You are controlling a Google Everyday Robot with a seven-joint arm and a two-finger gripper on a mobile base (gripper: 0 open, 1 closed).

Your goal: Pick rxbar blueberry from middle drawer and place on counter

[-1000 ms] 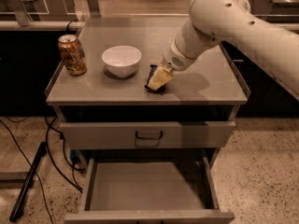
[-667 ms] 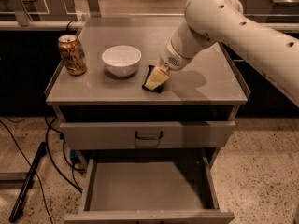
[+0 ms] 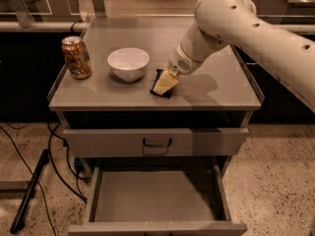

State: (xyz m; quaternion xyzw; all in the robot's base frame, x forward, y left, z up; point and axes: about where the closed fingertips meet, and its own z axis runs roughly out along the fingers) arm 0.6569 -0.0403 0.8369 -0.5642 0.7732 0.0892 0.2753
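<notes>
The rxbar blueberry [image 3: 158,88], a small dark flat bar, lies on the counter [image 3: 216,90] just right of the white bowl. My gripper [image 3: 165,82] is down on the bar, touching it and covering most of it; only the bar's left and lower edges show. The white arm reaches in from the upper right. The middle drawer [image 3: 152,200] is pulled out below, and its grey floor is bare.
A white bowl [image 3: 128,63] stands just left of the bar. An orange-gold drink can [image 3: 77,57] stands at the counter's left edge. A closed drawer front with a black handle [image 3: 157,142] sits above the open drawer. Black cables lie on the floor at left.
The arm's upper part has shifted slightly left. The gripper and the bar stay at the same spot on the counter.
</notes>
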